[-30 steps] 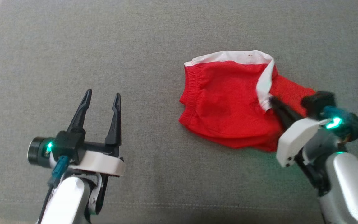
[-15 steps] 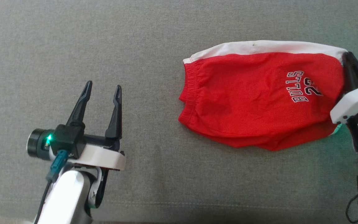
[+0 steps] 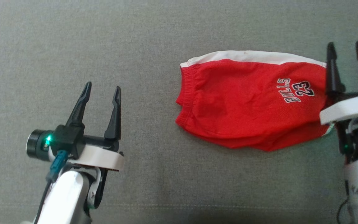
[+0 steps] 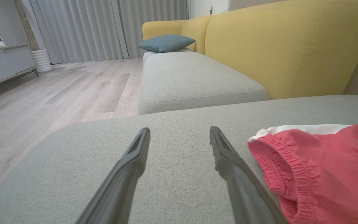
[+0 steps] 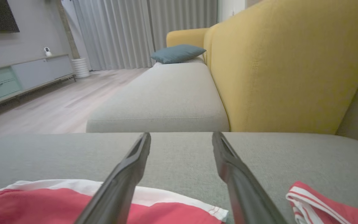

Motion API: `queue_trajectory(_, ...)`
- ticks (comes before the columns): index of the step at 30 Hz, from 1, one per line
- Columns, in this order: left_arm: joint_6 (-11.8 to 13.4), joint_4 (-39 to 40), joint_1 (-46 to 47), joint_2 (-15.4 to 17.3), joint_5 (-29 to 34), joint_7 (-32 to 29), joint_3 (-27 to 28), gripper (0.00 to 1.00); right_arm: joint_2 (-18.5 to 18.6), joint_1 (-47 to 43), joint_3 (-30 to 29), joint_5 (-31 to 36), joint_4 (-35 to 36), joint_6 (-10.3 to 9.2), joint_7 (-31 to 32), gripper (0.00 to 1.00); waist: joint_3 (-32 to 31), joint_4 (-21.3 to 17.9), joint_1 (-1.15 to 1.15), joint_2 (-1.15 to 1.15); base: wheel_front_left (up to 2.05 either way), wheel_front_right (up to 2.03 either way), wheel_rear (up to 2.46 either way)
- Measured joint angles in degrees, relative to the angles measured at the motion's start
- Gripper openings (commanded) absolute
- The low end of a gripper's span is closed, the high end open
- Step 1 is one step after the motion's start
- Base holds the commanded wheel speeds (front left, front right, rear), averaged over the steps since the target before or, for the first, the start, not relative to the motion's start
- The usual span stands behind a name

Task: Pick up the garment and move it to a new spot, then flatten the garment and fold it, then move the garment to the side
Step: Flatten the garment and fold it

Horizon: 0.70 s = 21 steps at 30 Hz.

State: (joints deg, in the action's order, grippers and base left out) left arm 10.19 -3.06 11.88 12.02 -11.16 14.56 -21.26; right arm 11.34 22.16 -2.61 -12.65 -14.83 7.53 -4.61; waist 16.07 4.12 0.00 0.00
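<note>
Red shorts (image 3: 244,99) lie spread on grey cushion (image 3: 135,40), print up. Over their right end: right gripper (image 3: 344,46), fingers apart, empty. Well to their left: left gripper (image 3: 103,86), fingers apart, empty.

L hand (image 3: 103,86), R hand (image 3: 344,43): both splayed.
</note>
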Motion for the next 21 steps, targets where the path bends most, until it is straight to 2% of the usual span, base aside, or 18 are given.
queue_trajectory(7,1.0,0.03,-1.51,0.33,0.0,0.09,1.27,1.0,-3.72,-11.74,0.85,-0.37,9.85,0.0,0.18,1.0,-2.54,-1.27,0.0,0.0,0.0,0.0,0.0)
queue_trajectory(13,1.52,0.07,-2.89,0.71,0.0,0.09,1.6,1.0,-5.99,-17.44,1.12,-0.36,15.68,0.0,1.74,1.0,-4.02,-2.31,0.0,0.0,0.0,0.0,0.0)
queue_trajectory(21,1.97,0.41,-3.42,1.23,0.0,0.03,1.57,1.0,-7.12,-20.52,1.32,-0.45,18.91,0.0,3.63,1.0,-4.77,-3.14,0.0,0.0,0.0,0.0,0.0)
